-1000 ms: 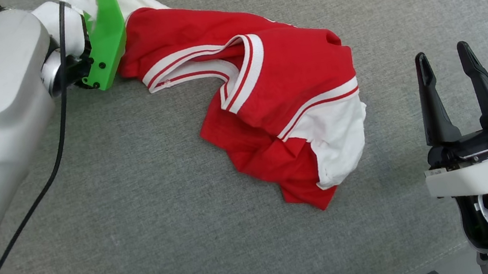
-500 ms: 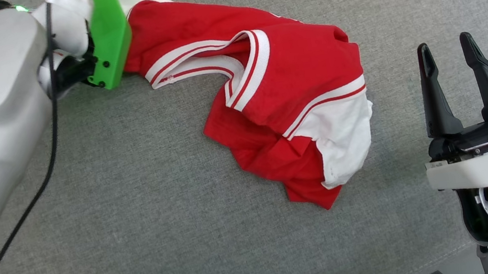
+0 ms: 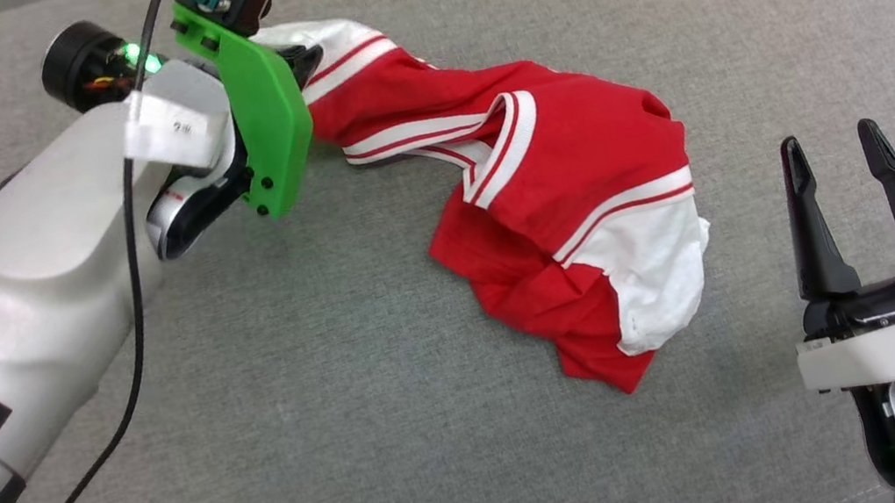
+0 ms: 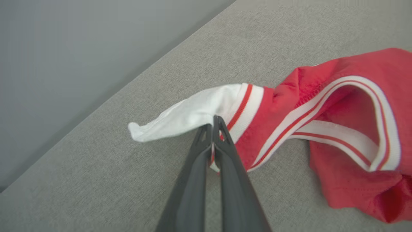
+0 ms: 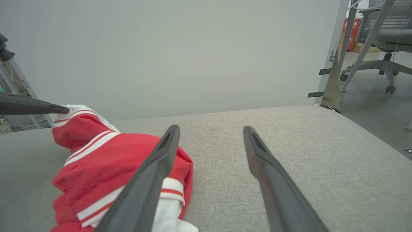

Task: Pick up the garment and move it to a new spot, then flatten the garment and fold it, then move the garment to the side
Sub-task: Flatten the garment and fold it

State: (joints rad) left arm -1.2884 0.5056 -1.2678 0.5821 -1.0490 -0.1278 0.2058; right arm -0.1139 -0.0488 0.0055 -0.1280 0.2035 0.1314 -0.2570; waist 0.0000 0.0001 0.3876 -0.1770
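The garment, red with white sleeves and striped trim, lies crumpled across the middle of the grey cushion. My left gripper is shut on the striped edge of its white sleeve, holding that end a little off the surface. In the head view a green wrist plate hides all but the tips of those fingers. The right wrist view shows the garment at lower left, with the left fingers pinching its far end. My right gripper stands open to the right of the garment, apart from it, nothing between its fingers.
A black cable hangs along my left forearm. The cushion's far edge runs close behind the held sleeve, with a plain wall beyond. An office chair and a metal frame leg stand off the cushion's right end.
The head camera has shifted, so the whole picture sits lower. My left wrist has tilted up and the garment's sleeve end has risen with it. The right gripper stays open in place.
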